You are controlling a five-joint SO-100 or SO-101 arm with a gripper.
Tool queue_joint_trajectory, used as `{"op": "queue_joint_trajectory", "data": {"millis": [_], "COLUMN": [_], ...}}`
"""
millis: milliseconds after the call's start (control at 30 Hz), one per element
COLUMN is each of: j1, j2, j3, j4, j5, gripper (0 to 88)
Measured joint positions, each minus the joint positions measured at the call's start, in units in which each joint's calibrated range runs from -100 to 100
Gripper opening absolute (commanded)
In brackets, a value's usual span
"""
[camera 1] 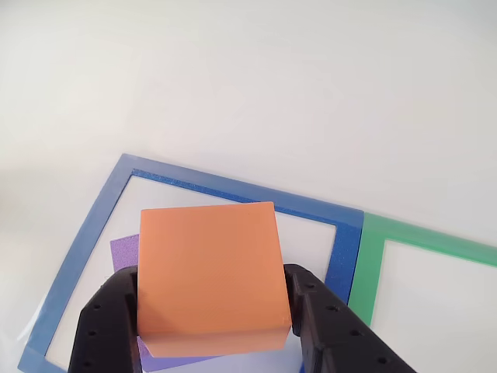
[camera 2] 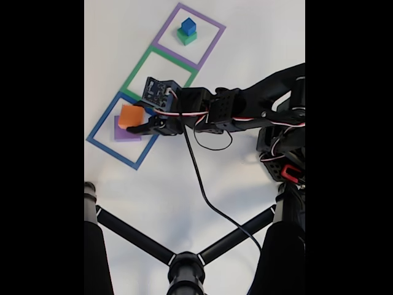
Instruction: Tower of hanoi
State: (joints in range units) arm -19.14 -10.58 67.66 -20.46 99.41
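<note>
Orange block (camera 1: 208, 272): held tight in the gripper (camera 1: 211, 326).
Purple block (camera 1: 123, 250): just under it.
Tip: lower straight, then let go.

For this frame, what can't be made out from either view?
- Whether the orange block rests on the purple block or hangs just above it: the orange one covers the contact in the other view and it is too small in the fixed view.
- Gripper fingertips: hidden beside the orange block and cut by the bottom edge, other view.
- Green block top: under the blue block, fixed view.
</note>
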Motion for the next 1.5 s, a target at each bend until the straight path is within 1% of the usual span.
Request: {"op": "queue_joint_trajectory", "data": {"millis": [567,833,933,1200,1500], "j1": [-1.8,-2.1,-2.1,-2.1,-2.1], "j2": [8.3,9.2,9.3,9.7,9.8], "j3": [-4.4,-4.5,-4.5,-4.6,-4.6], "j4": [-5.2,-5.5,-5.5,-5.5,-6.0], "j5": [0.0,0.2,0.4,0.6,0.6], "gripper": [7.7,10.5,12.8,24.4,28.6]}}
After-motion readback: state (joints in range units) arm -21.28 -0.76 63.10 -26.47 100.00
